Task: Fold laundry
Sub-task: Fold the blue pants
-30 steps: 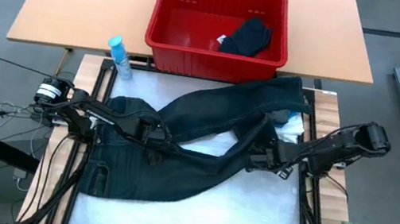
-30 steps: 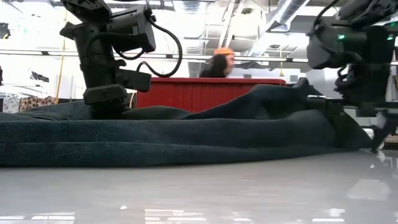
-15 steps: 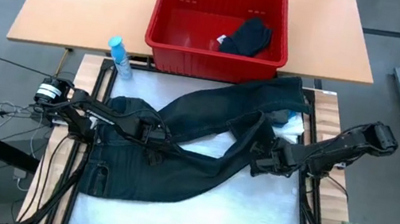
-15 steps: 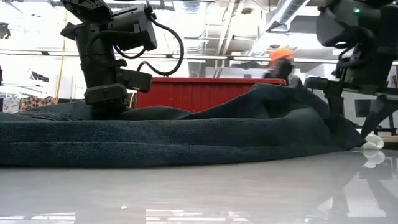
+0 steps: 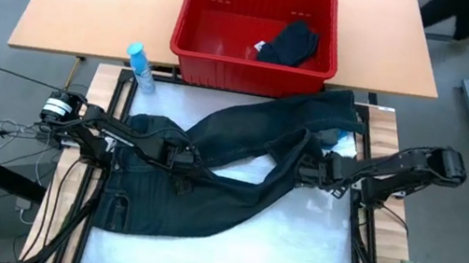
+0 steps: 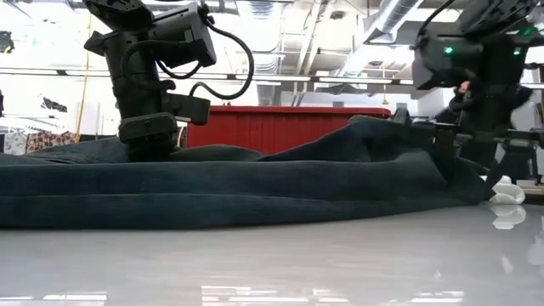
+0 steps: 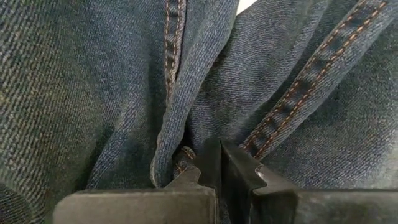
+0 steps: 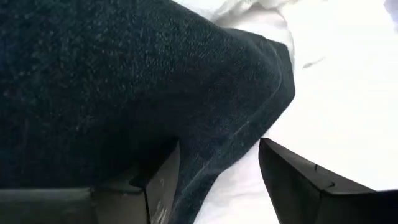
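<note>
left wrist view showed the left gripper (image 7: 219, 163) pinched shut on a seam fold of the dark jeans (image 7: 112, 81), denim bunched right at its fingertips. beside the right gripper (image 8: 214, 177), the right wrist view showed the fingers (image 8: 292, 180) spread wide, straddling an edge of the same dark jeans, with white cloth just past them; nothing looked clamped there yet.

seen from above, the jeans (image 5: 229, 164) lay sprawled between the two grippers on the white pad (image 5: 291, 254), one leg running out beyond the right gripper (image 5: 311, 172) toward the red basket (image 5: 193, 49), the waist end under and behind the left gripper (image 5: 181, 159). a white garment (image 5: 343, 149) peeked out just beyond the right gripper, with a bit of teal next to it. farther off, a dark garment (image 5: 288, 42) sat in the basket.

as a judgement, the folding was barely begun: the jeans were rumpled and unfolded, no stack of folded pieces showed, and the other garments waited.

no brand, label or writing could be read anywhere.
</note>
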Available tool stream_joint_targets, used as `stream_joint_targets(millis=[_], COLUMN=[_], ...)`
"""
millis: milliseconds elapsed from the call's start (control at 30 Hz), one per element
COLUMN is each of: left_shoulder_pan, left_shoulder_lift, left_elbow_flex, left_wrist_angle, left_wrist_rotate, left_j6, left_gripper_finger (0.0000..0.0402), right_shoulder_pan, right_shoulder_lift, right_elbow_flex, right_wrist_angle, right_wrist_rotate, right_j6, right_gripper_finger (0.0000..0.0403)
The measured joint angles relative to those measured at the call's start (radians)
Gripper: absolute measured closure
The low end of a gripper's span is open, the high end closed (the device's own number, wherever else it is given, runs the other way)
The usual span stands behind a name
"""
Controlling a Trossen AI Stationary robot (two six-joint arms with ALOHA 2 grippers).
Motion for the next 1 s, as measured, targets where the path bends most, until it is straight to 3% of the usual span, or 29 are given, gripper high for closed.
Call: stream_joint_targets(millis=[233, 567, 767, 1000], left_shoulder_pan=[0.0, 0.0, -0.001, -0.001], left_shoulder_lift=[0.0, 0.0, 0.0, 0.0], left_elbow_flex=[0.0, 0.0, 0.0, 0.0], left_wrist_angle=[0.015, 0.015, 0.015, 0.013], left_wrist_rotate=[0.0, 0.002, 0.002, 0.002], left_j6=[-0.004, -0.001, 0.001, 0.017], left_gripper_finger=[0.0401, 0.0401, 0.0401, 0.0401], right_shoulder_pan=[-0.057, -0.025, 0.095, 0.332], right_shoulder_lift=[0.033, 0.174, 0.122, 0.104], right_elbow_flex=[0.0, 0.021, 0.109, 0.245], right_wrist_angle=[0.062, 0.201, 0.021, -0.297], right_wrist_rotate=[-0.054, -0.124, -0.19, -0.364], right_j6=[-0.07, -0.198, -0.198, -0.013], right_gripper_finger=[0.0177, 0.0377, 0.0377, 0.0377])
